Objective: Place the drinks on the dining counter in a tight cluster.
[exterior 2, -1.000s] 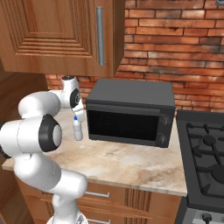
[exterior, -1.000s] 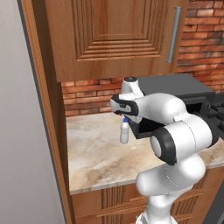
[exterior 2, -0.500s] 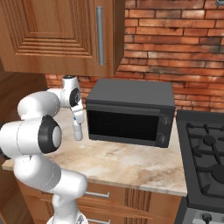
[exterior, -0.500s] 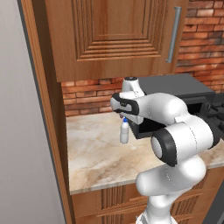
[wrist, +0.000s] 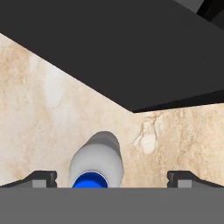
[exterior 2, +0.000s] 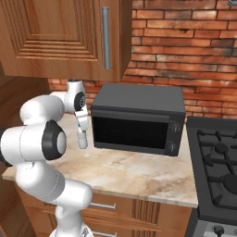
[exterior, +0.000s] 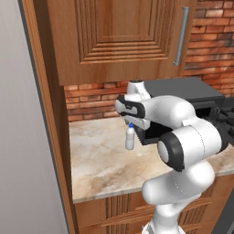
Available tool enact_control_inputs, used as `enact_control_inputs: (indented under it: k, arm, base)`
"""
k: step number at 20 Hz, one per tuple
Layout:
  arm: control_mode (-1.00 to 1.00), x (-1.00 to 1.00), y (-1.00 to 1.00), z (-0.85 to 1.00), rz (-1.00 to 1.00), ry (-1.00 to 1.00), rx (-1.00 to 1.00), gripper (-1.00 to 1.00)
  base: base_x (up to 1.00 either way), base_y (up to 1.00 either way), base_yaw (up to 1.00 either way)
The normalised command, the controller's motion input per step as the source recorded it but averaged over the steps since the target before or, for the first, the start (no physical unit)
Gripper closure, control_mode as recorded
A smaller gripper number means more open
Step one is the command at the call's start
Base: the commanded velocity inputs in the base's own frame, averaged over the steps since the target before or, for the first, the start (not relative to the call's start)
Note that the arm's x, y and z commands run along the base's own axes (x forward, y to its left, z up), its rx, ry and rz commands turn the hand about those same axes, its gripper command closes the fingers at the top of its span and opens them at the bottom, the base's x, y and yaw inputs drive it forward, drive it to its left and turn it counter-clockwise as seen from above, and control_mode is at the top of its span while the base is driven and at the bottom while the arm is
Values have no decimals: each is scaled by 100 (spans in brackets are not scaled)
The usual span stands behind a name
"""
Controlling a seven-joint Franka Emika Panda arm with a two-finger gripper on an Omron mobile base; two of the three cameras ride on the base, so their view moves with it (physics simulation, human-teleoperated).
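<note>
A small white bottle [exterior: 130, 139] [exterior 2: 83, 138] with a blue cap stands upright on a short marble counter [exterior: 98, 157] [exterior 2: 139, 173], just left of a black microwave. My gripper [exterior: 129, 121] [exterior 2: 82, 121] hangs directly above the bottle's cap, open, with the fingers pointing down. In the hand view the bottle [wrist: 97, 158] sits between the two spread fingertips of the gripper [wrist: 112, 177], slightly left of centre, and nothing touches it. The dining counter is out of view.
The black microwave [exterior: 187, 98] [exterior 2: 134, 120] [wrist: 109, 52] stands close to the right of the bottle. Wooden cabinets [exterior: 119, 36] [exterior 2: 55, 37] hang low overhead. A tall wood panel [exterior: 45, 137] closes the counter's left end. A stove [exterior 2: 217, 157] lies at the right.
</note>
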Motion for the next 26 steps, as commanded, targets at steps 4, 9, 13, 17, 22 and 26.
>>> enact_control_inputs:
  k: [4, 9, 13, 17, 22, 26]
  arm:
    - [-100, 0, 0, 0, 0, 1, 0, -100]
    - [-100, 0, 0, 0, 0, 6, 0, -100]
    - [-100, 3, 1, -2, 0, 9, 0, -100]
    - [-100, 5, 0, -4, 0, 9, 0, -100]
    - [-100, 5, 0, 0, 0, 4, 0, -100]
    - [-100, 8, 4, 0, 0, 0, 0, -100]
  base:
    - [0, 0, 0]
    - [0, 0, 0]
    - [0, 0, 0]
    - [0, 0, 0]
    - [0, 0, 0]
    - [0, 0, 0]
